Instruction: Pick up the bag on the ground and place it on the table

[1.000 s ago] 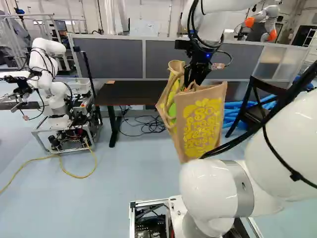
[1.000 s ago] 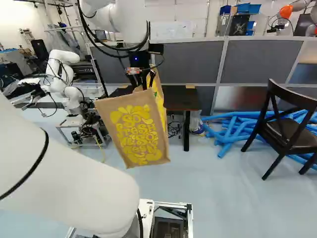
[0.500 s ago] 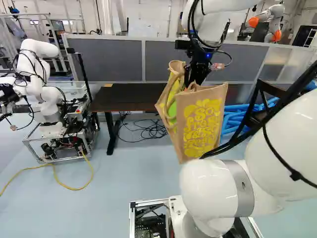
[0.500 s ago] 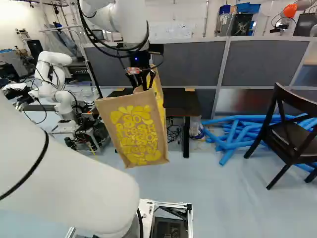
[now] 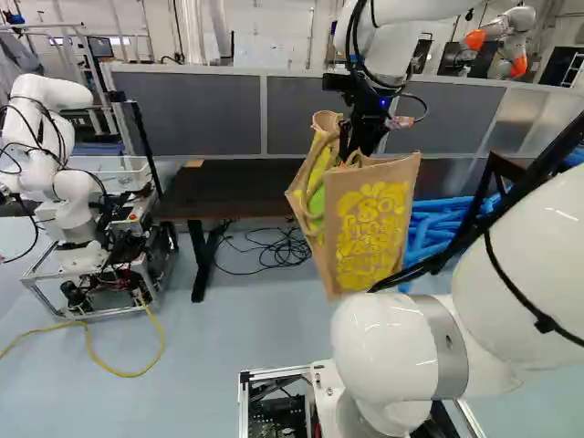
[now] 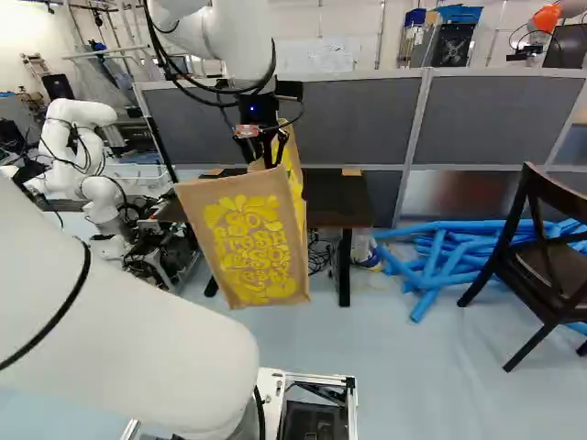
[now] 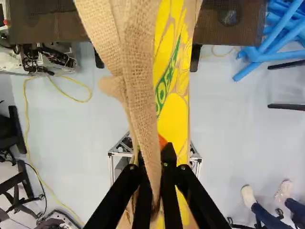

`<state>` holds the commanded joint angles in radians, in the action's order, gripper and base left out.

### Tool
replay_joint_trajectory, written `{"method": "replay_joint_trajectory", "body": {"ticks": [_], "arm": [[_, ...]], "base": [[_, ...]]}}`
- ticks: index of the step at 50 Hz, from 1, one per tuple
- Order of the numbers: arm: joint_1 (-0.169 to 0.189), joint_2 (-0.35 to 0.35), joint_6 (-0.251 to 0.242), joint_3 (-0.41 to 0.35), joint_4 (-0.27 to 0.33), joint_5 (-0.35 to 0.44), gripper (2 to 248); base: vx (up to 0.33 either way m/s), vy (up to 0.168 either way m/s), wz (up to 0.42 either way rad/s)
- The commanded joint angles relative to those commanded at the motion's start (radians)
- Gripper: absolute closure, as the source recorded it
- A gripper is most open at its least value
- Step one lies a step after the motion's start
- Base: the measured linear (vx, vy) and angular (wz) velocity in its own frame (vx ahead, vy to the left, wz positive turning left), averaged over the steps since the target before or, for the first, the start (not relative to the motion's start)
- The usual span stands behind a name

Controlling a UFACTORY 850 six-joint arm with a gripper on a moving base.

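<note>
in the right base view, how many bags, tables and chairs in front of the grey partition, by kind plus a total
Burlap bag with yellow print: 1
Dark-topped table: 1
Dark chair: 1
Total: 3

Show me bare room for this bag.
The table, left of the bag in the left base view, looks bare; so does ground between it and my base. Crowded: black cables under the table, blue tubes by the chair.

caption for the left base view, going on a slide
Brown bag with yellow print hanging from the black gripper, dark table beyond.
</note>
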<state>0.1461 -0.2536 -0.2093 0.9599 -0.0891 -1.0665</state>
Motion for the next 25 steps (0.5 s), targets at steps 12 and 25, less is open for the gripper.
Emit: {"method": "replay_joint_trajectory", "body": {"ticks": [12, 25], "arm": [[0.000, 0.000, 0.000, 0.000, 0.000, 0.000, 227], [0.000, 0.000, 0.000, 0.000, 0.000, 0.000, 227]], "base": [[0.216, -0.001, -0.013], [0.212, -0.001, -0.012]]}}
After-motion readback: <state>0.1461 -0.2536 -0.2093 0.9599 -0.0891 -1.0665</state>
